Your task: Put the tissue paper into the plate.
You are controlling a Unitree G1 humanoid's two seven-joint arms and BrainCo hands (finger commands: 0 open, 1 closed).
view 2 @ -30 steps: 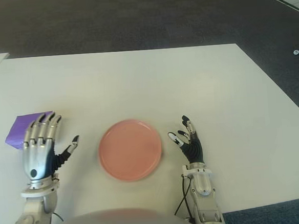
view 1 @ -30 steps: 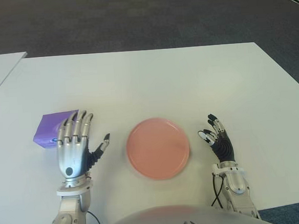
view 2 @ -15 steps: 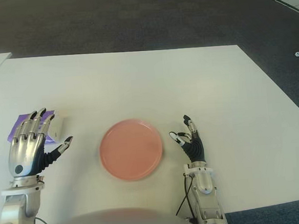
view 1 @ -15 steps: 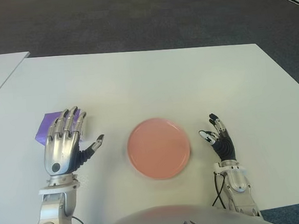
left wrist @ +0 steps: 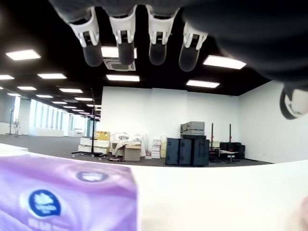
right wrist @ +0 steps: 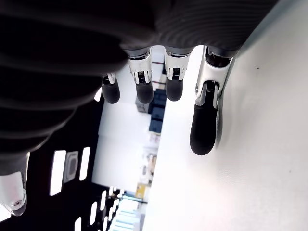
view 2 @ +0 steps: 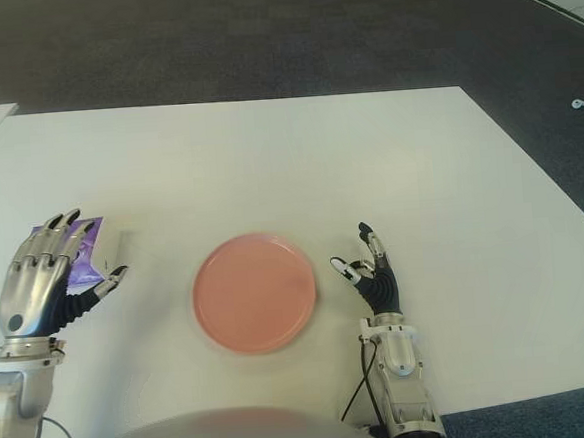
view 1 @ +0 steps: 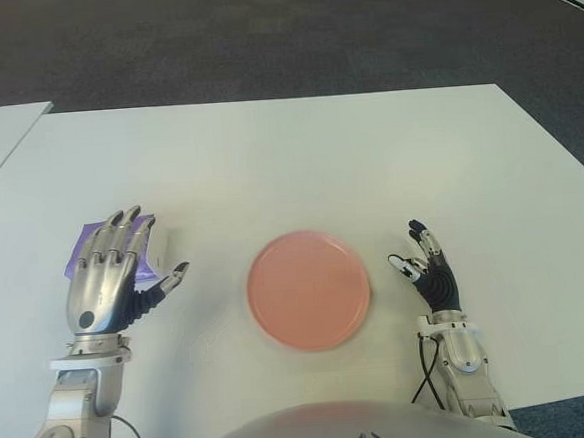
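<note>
Tissue paper (view 1: 152,247) first: it's a purple pack sitting flat on the white table (view 1: 288,159), off to the robot's left, and it's not in the plate. The left hand's fingers (view 1: 122,229) are bent slightly downward, holding nothing, with the fingertips showing over the pack's purple top. The left wrist view backs that up, since you can see the four fingertips (left wrist: 123,43) hanging loose above the pack (left wrist: 62,197) with open space between them. So the left hand (view 1: 106,287) is palm down, thumb sticking out toward the plate, right over the near part of the pack.

The pink plate (view 1: 308,290) is in the middle near the front edge, well apart from the pack and with nothing in it.

The right hand (view 1: 428,278) shows just to the right of the plate, fingers loosely extended and gripping nothing. Its own wrist view shows them uncurled (right wrist: 204,122) beside the bare tabletop.
</note>
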